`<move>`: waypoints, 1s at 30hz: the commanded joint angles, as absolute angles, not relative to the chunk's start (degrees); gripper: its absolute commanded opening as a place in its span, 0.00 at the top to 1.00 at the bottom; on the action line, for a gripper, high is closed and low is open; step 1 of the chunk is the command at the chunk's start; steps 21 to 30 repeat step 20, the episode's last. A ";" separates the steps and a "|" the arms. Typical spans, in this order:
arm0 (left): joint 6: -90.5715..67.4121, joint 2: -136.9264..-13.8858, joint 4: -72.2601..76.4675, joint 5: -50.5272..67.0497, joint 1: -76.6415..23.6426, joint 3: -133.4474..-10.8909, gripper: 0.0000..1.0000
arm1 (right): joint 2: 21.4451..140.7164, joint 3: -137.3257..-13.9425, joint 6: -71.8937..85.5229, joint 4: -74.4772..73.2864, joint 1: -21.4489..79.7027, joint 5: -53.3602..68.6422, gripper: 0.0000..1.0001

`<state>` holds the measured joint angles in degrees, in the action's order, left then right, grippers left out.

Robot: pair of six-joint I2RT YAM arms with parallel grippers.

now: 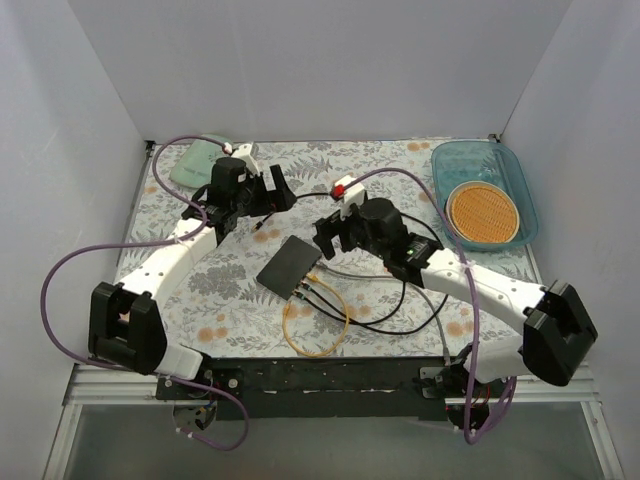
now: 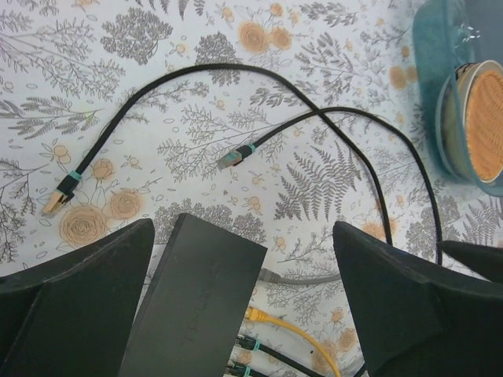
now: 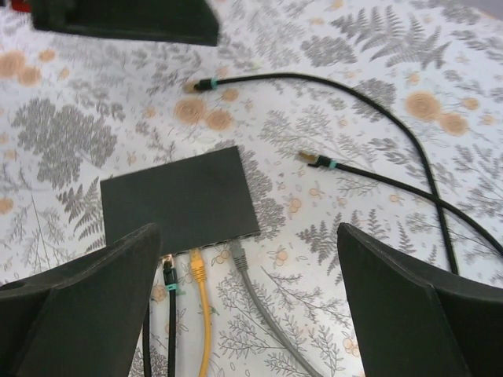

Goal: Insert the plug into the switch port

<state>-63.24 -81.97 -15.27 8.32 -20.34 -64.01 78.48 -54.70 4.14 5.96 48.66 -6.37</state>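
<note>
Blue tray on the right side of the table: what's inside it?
One round orange disc with a pale rim lies in the blue tray. Whatever is beneath the disc is covered and cannot be seen.

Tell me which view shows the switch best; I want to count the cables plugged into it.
Right wrist: the switch shows almost whole, with black, yellow and grey plugs along its near edge. Left wrist cuts it off at the bottom, its port edge partly seen. Top view shows it small, ports unreadable.

Bright even light, soft shadows, sharp focus
</note>
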 commanded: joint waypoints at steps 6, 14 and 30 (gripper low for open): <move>-61.70 -73.22 -11.17 5.10 -20.04 -62.32 0.02 | 60.66 -49.31 10.20 4.76 42.89 -15.18 0.01; -62.58 -69.35 -8.79 1.32 -20.13 -59.77 0.02 | 55.02 -47.29 9.40 0.62 42.54 -24.78 0.01; -59.95 -66.12 -5.72 2.29 -20.04 -57.31 0.02 | 52.04 -44.21 11.95 2.29 41.14 -34.95 0.01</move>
